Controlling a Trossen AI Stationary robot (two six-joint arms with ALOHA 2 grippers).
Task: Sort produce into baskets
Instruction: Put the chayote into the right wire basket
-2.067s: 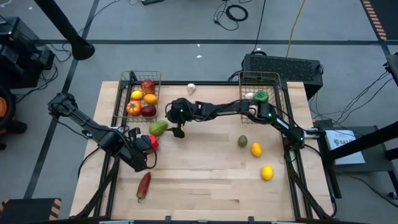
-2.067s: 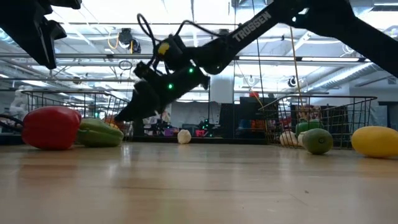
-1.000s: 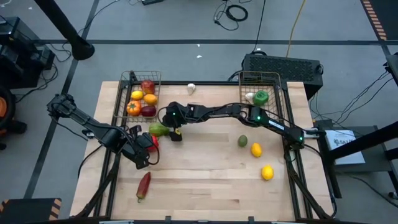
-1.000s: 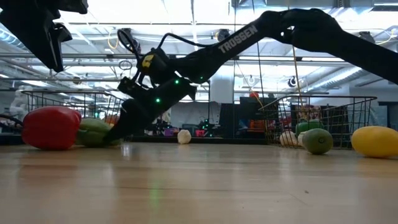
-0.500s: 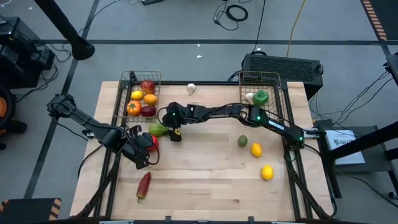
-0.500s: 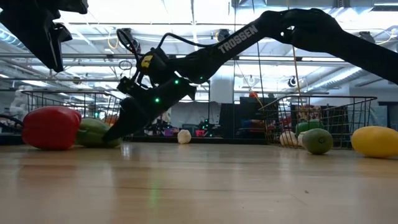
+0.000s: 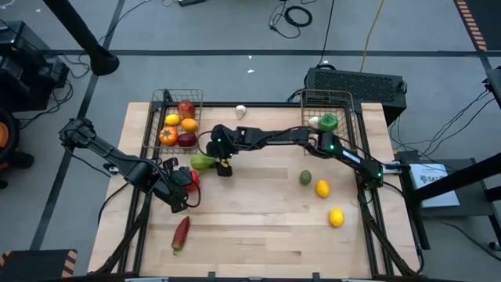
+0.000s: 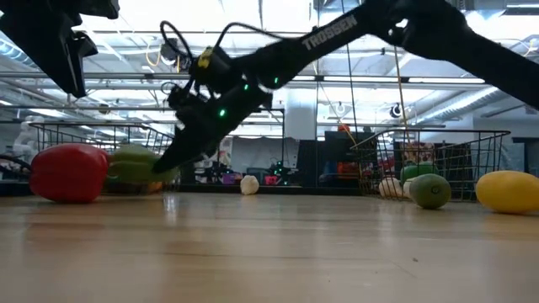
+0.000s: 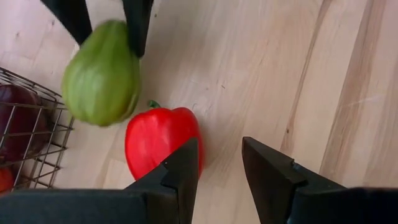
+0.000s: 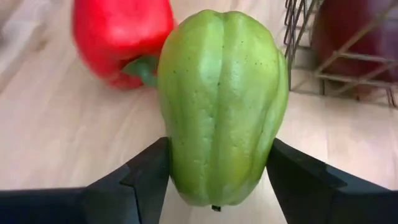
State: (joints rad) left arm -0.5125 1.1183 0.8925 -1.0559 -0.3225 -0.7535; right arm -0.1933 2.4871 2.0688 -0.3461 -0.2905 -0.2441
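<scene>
My right gripper (image 7: 210,161) reaches across the table and is shut on a green pepper (image 10: 221,106), just off the left basket's (image 7: 178,121) near corner. A red pepper (image 9: 158,143) lies on the wood beside it. My left gripper (image 9: 221,168) is open and empty. It hangs above the table right by the red pepper (image 7: 193,179) and shows at the top left of the low view (image 8: 50,42). The left basket holds several fruits. The right basket (image 7: 325,110) holds a green pepper and a garlic. My right gripper pinches the green pepper between its two fingers, on the pepper's two sides (image 10: 177,168) near its narrower stem end. The fingers slant down from the table's right and lie along the pepper, which sticks out past them. The pepper (image 8: 135,164) hangs about level, lifted just clear of the table.
A long dark red chili (image 7: 181,233) lies near the front left. A small green fruit (image 7: 305,178) and two lemons (image 7: 322,188) (image 7: 336,217) lie at the right. A white garlic (image 7: 241,111) sits at the far edge between the baskets.
My right gripper has risen from the table with the green pepper, which lay on the wood beside the red pepper and now hangs just clear of it. The red pepper has stayed in place.
</scene>
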